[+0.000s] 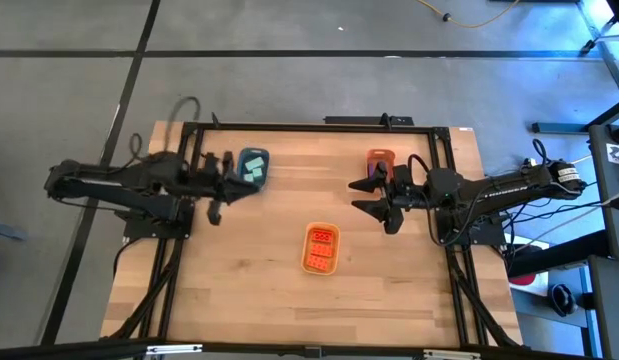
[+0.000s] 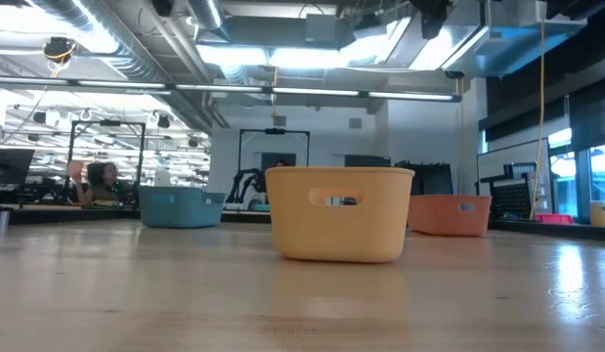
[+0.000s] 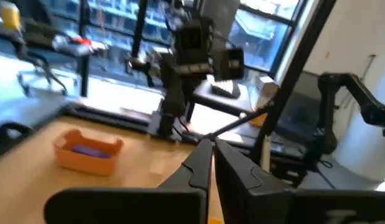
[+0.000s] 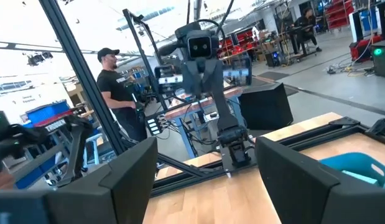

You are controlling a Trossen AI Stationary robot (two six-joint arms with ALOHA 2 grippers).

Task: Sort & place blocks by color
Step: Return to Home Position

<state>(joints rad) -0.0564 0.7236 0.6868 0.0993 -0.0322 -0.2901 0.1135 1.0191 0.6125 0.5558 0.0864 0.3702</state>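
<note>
Blocks all look binned. The orange-red blocks (image 1: pixel 321 248) are in the yellow tray (image 1: pixel 322 227). The mint-green blocks (image 1: pixel 253 170) are in the blue tray (image 1: pixel 255 154), behind the yellow tray on the left arm's side. The purple blocks (image 3: pixel 89 149) are in the orange tray (image 1: pixel 380 154), behind the yellow tray on the right arm's side. No loose bricks on the table around the yellow tray.

Step, as I judge it: sorting is done and the arms are homing.
- Left gripper (image 3: pixel 211 149): above the table just beside the blue tray, well apart from the yellow tray. Fingers are nearly closed with a thin gap, holding nothing.
- Right gripper (image 1: pixel 361 196): between the orange and yellow trays, closer to the orange. Jaws are partly open and empty.

Next move: fold both arms back to rest without clipping the tray rims. The right gripper has the least room to the orange tray.

Hard to see:
- The right arm covers part of the orange tray from above, so I can't confirm the purple count.
- Bricks are too small in the high view to count reliably.
- The low view shows only the tray walls, with no contents and only bits of the grippers at the top edge.
- Person beyond the table in the right wrist view, not near the work.
</note>
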